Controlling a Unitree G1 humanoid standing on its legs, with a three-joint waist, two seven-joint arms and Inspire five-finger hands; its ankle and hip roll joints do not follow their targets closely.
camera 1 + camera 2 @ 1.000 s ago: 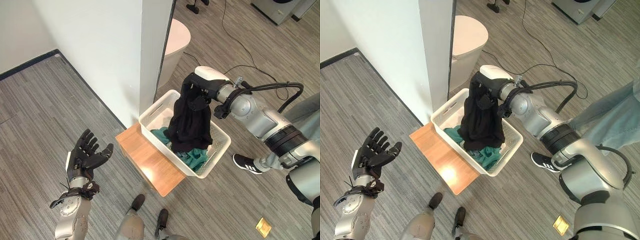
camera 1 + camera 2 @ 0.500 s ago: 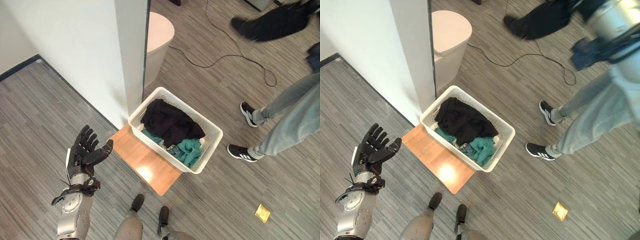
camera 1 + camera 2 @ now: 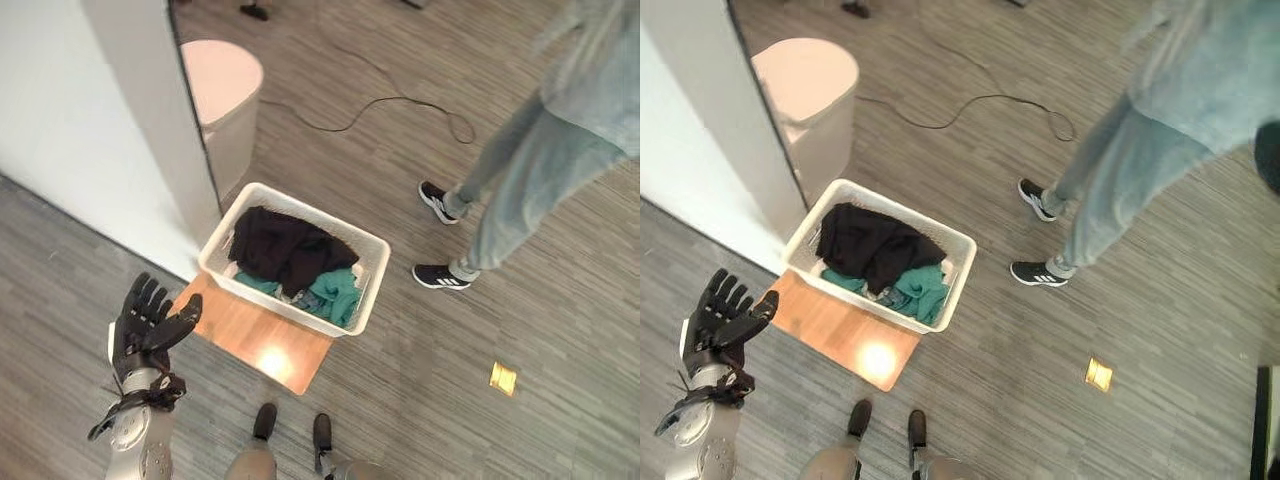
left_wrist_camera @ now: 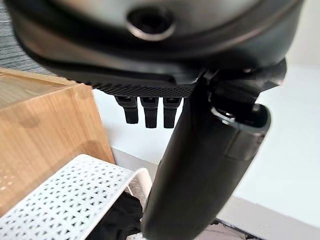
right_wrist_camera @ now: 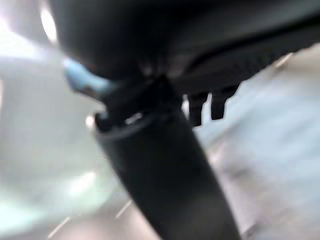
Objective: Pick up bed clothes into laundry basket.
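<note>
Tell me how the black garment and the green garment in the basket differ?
The black garment is dark and lies on top, spread over the basket's wall-side half; the green garment is teal and sits lower, partly tucked under the black one. The black one shows more of itself; the green one peeks out along the near side. Both are crumpled and lie inside the same white basket, with no hand touching them.

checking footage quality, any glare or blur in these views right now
Left and right eye views: a bright glare spot sits on the wooden board beside the laundry basket. Right wrist view: the right hand and everything behind it are smeared. Left wrist view: the left hand is soft up close.
</note>
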